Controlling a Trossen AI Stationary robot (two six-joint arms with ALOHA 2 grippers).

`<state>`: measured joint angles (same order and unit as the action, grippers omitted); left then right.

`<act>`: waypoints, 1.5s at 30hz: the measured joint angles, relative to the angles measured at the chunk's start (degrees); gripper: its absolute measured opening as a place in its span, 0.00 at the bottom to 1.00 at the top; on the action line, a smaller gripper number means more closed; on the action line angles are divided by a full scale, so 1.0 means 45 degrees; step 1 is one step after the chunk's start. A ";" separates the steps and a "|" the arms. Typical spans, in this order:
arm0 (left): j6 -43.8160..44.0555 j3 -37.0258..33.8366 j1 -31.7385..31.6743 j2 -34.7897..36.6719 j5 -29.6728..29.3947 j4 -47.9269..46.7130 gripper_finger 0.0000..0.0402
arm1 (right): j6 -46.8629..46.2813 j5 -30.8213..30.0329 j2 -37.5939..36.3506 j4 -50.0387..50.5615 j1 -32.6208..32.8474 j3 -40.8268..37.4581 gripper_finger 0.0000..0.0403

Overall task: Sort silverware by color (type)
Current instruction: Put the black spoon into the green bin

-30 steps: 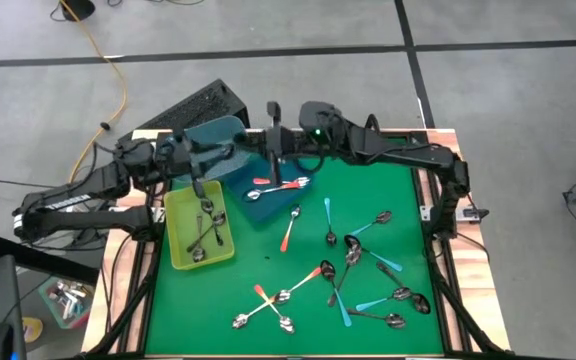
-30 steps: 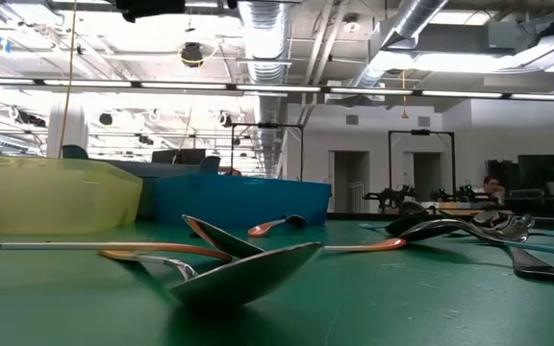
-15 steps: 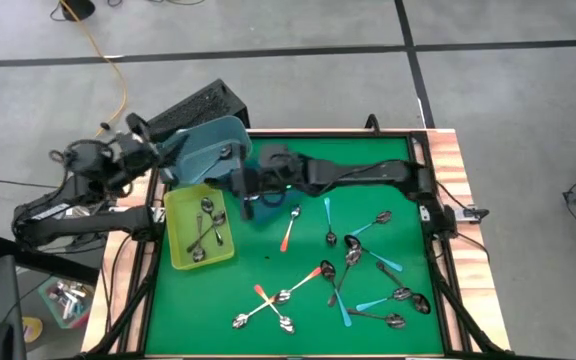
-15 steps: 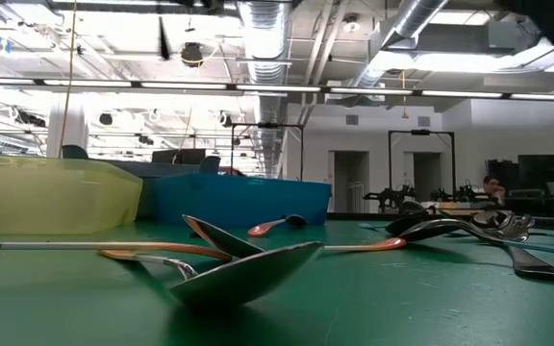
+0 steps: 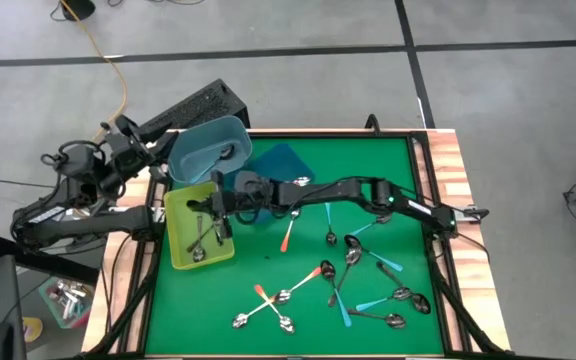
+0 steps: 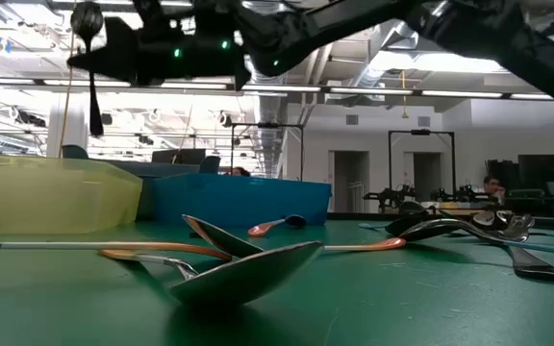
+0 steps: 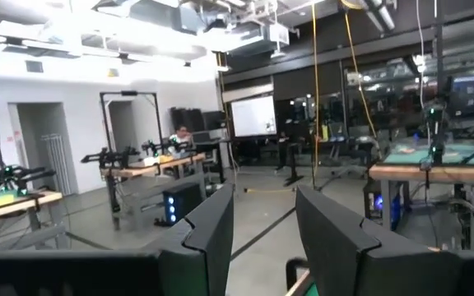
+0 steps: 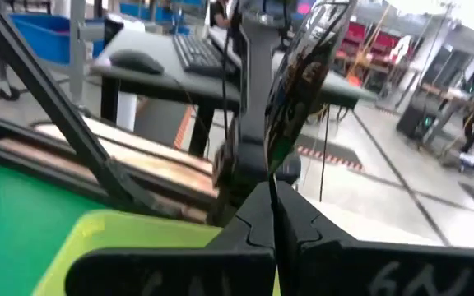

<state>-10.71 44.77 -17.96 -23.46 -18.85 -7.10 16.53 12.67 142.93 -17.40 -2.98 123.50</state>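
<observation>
Roughly three spoons [image 5: 206, 232] in yellow bin [image 5: 179, 250], one teal bin [image 5: 200, 150]

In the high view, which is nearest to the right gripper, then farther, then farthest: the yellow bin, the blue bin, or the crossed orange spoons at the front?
Measured from the right gripper:
1. Yellow bin, directly below the gripper, at the mat's left edge.
2. Blue bin, behind it at the back-left corner.
3. Crossed orange spoons, toward the mat's front.
</observation>
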 joint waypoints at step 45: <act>-0.0080 0.0000 -0.0004 -0.0005 0.0000 -0.0363 0.30 | 0.7810 0.1443 0.1031 0.2081 0.0447 0.0567 0.02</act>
<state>-11.07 44.77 -17.98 -23.49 -18.85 -8.73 51.68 19.17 147.57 -8.04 -0.97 126.05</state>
